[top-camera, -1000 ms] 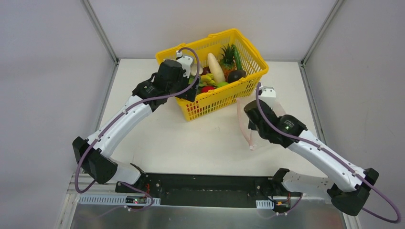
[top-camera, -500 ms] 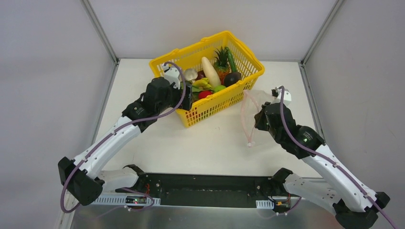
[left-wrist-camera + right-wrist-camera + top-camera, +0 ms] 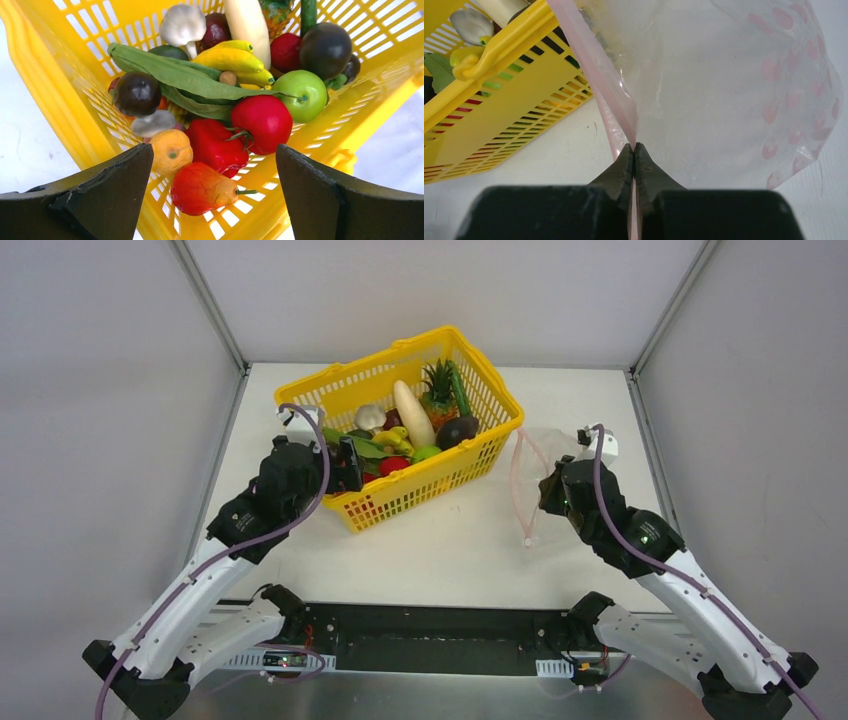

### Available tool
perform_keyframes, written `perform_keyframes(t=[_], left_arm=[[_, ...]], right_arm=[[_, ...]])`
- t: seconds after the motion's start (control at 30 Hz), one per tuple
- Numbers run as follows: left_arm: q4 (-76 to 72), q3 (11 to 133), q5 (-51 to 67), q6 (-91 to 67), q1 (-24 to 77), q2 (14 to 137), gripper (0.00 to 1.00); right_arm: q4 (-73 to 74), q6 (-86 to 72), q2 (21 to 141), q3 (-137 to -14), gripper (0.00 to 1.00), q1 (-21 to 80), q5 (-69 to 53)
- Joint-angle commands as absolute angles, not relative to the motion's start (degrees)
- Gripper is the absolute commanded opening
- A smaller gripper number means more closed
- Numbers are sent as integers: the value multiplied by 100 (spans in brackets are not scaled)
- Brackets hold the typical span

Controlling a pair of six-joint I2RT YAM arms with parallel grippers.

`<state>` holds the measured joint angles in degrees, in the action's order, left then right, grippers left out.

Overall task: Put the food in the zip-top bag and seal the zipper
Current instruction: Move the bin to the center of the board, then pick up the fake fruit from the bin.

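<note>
The food [image 3: 410, 430] lies heaped in a yellow basket [image 3: 420, 485]. In the left wrist view I make out a red tomato [image 3: 262, 122], a green apple [image 3: 302, 90], a white radish [image 3: 245, 25] and a red pear-shaped fruit [image 3: 200, 187]. My left gripper [image 3: 212, 150] is open at the basket's near left corner [image 3: 345, 465], its fingers astride that corner and closed on nothing. The clear zip-top bag [image 3: 724, 100] hangs right of the basket, off the table. My right gripper [image 3: 634, 146] is shut on its pink zipper [image 3: 599, 75]. In the top view the bag [image 3: 540, 455] hangs from that gripper [image 3: 550, 485].
The basket's yellow handle [image 3: 499, 50] lies close to the bag's mouth. Grey walls close the table off at the back and both sides. Bare white table [image 3: 450, 550] shows in front of the basket.
The basket has slid left and nearer along with my left gripper as that arm drew back. My right gripper has shifted only a little with the bag.
</note>
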<state>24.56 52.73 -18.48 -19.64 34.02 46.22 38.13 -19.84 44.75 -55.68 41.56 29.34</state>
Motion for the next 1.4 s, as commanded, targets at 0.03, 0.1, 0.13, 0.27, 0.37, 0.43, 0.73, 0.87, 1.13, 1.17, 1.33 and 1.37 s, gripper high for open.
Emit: perform_keyframes(t=[0.03,0.1,0.13,0.27,0.37,0.43,0.73,0.87,1.13,1.17,1.33,1.37], left_arm=[[4185,6060,-1606,-1768,3313,5103,99],[3975,6739,-1283,-1516,3318,5554,99],[3880,7084,-1108,-1399,3314,5824,99],[3710,8521,-607,-1141,3322,7233,98],[3492,9400,-611,-1177,3322,8321,98],[3418,9975,-635,-1288,3316,9060,97],[2335,11187,-780,-1989,3322,11236,91],[1945,11389,-1085,-2123,3322,11621,86],[1307,11432,-1665,-1965,3307,12184,69],[1331,11542,-1687,-1934,3305,12316,69],[1528,11838,-1452,-1970,3296,12832,65],[1552,11839,-1442,-2001,3288,12895,63]], right_arm=[[3621,-1914,4335,-5520,0,4072,3143],[3592,-1965,4330,-5488,0,4061,3179],[3555,-1970,4327,-5452,0,4063,3181],[3369,-1978,4339,-5266,0,4045,3215],[3284,-1975,4390,-5155,0,4022,3181],[3224,-1960,4442,-5102,0,3997,3102],[3087,-2013,4536,-5029,0,3932,2708],[3067,-2009,4553,-4993,0,3917,2610],[3021,-1973,4618,-4958,0,3862,2434],[3017,-1985,4621,-4951,0,3859,2408],[2998,-1992,4595,-4891,0,3837,2287],[3000,-2003,4583,-4880,0,3833,2280]])
